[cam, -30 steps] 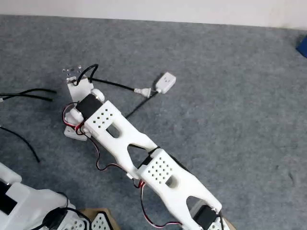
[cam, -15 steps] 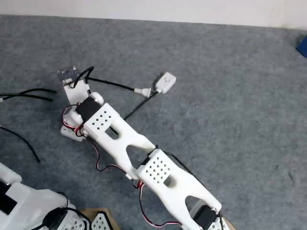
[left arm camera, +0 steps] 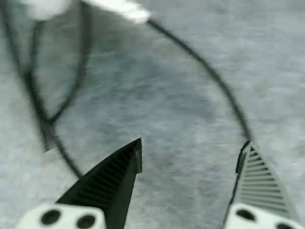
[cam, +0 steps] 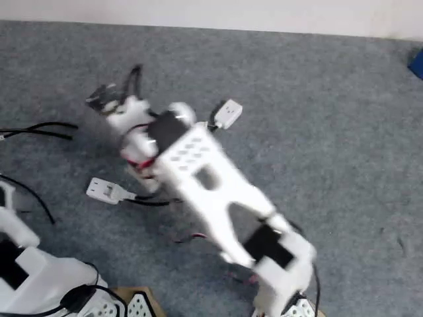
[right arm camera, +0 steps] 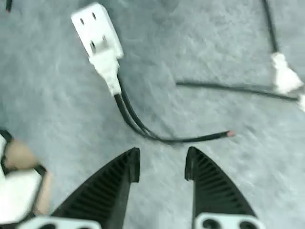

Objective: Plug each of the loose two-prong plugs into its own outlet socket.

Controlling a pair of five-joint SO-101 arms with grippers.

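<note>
This is looking like a robotics lab: a white printed arm (cam: pixel 198 158) with bare wiring is extending across a grey felt-covered tabletop (cam: pixel 330 132), an outlet socket (cam: pixel 104 191) and black cables (cam: pixel 49 124) are lying loose toward nine o'clock, and a pale wall (cam: pixel 198 12) is running along twelve o'clock.

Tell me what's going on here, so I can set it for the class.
The right gripper hangs open and empty over the grey carpet, near a white socket block with a white two-prong plug lying loose on top of it. The left gripper is open too, above a thin black cable.
</note>
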